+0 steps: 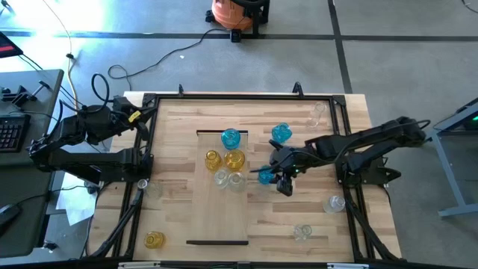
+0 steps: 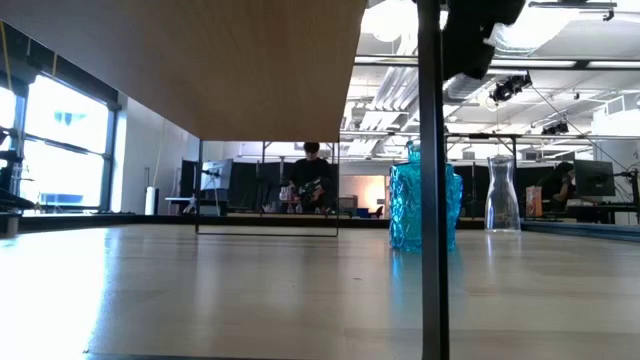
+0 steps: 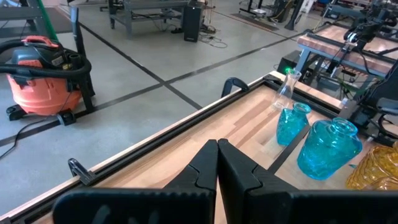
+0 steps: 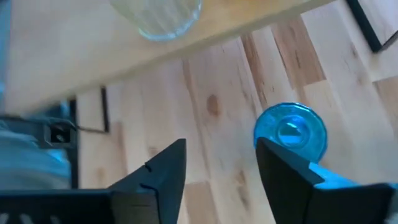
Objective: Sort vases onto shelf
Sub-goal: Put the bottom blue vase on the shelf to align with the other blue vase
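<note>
The pale shelf [image 1: 222, 217] lies in the middle of the table. It carries one blue vase [image 1: 231, 138], two yellow vases [image 1: 213, 159] [image 1: 234, 159] and two clear vases [image 1: 222, 178] [image 1: 237, 180]. My right gripper [image 1: 278, 179] [image 4: 221, 146] is open and points down just off the shelf's right edge. A blue vase [image 1: 265, 176] [image 4: 290, 132] stands on the table beside one finger, outside the gap. A second blue vase [image 1: 281, 134] stands farther back. My left gripper [image 1: 136, 116] [image 3: 217, 152] is shut and waits at the table's far left corner.
Loose vases stand around the table: clear ones at the far right [image 1: 317, 112], the right edge [image 1: 336, 202], the near right [image 1: 302, 232] and the left edge [image 1: 153, 187]. A yellow one [image 1: 154, 239] is near left. A black frame [image 1: 246, 96] rims the table. A person [image 2: 312, 175] is far behind.
</note>
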